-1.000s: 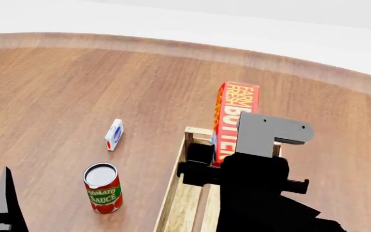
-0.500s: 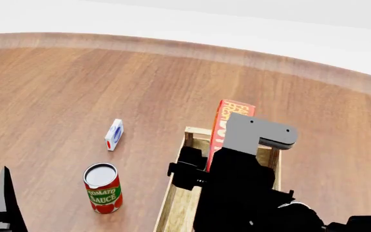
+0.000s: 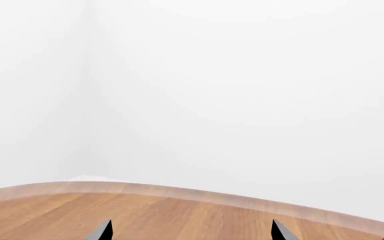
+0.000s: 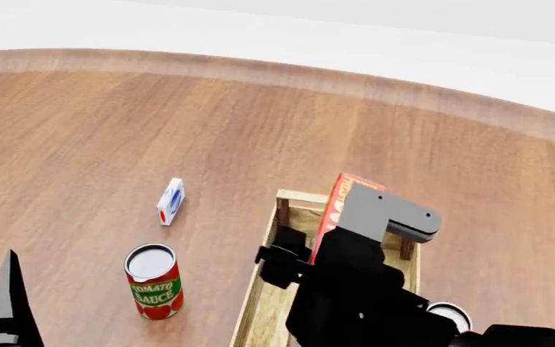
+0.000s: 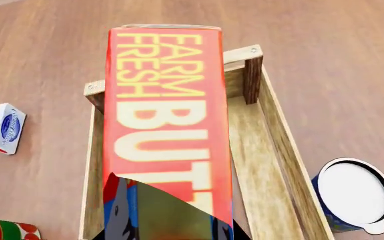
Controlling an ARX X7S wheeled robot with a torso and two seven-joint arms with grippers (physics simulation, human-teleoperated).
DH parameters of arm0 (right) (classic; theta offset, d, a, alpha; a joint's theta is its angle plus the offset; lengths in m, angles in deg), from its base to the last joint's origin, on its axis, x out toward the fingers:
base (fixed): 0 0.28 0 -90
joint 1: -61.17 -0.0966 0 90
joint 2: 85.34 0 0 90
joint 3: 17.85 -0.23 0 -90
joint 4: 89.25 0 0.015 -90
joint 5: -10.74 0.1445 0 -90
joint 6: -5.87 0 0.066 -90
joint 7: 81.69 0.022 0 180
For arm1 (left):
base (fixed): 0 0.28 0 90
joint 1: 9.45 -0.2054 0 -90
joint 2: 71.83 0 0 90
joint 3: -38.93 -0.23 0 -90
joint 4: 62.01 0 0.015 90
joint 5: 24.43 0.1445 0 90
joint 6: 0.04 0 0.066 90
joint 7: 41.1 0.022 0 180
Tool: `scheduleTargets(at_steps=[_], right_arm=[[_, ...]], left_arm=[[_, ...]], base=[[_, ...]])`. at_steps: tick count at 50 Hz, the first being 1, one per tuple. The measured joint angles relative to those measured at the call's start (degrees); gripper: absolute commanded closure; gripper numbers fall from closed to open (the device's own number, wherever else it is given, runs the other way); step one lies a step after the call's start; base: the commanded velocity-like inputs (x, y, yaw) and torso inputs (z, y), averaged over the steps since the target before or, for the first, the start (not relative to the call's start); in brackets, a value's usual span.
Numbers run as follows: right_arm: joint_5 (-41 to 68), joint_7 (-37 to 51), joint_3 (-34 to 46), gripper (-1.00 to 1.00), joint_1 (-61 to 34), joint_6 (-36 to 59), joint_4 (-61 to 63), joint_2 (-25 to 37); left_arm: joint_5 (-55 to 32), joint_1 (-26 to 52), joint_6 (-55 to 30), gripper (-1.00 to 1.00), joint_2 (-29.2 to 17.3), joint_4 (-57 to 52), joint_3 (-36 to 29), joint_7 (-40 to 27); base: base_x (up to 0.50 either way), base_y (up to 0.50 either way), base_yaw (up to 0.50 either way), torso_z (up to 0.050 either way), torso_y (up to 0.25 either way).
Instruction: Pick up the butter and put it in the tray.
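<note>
The right end effector (image 4: 331, 238) is shut tight on the red rectangular butter carton with yellow and white letters (image 5: 168, 125). It holds the carton by its lower end, and the carton stands up tall and leans a little. The carton hangs over the far end of the long pale wooden tray with a slatted bottom and dark corner posts (image 5: 275, 145). I cannot tell if the carton touches the tray's bottom yet. The tray sits near the right part of the brown wooden counter (image 4: 113, 123). To do this step well, I think the arm should go down slowly, keep the carton between the two long sides, and let go only when the carton rests on the slats. If it lets go too high, the tall carton may tip over a side. The left end effector (image 3: 190, 231) is wide open and holds nothing. A red tomato sauce can (image 4: 154, 282) and a small white box (image 4: 170, 202) stand apart from the tray, closer to the middle of the counter.
</note>
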Motion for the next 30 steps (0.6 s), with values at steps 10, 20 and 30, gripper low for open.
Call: scheduleTargets(at_steps=[10, 20, 30], right_arm=[[-0.1, -1.3, 1.6, 1.00, 0.9, 3.0, -4.7, -2.0], [-0.8, -2.0, 3.2, 1.00, 2.1, 4.7, -7.6, -3.3], [-1.3, -3.0, 3.9, 1.00, 3.6, 5.4, -10.2, -4.5]], left_arm=[[-0.1, 0.1, 0.1, -1.00, 0.0, 0.2, -0.1, 0.0], [-0.3, 0.1, 0.2, -1.00, -0.1, 0.1, -0.1, -0.1], [-0.5, 0.1, 0.2, -1.00, -0.2, 0.2, -0.1, -0.3]], base=[[0.00, 0.00, 0.00, 0.000, 0.001], [0.00, 0.00, 0.00, 0.001, 0.002], [0.00, 0.00, 0.00, 0.000, 0.001]])
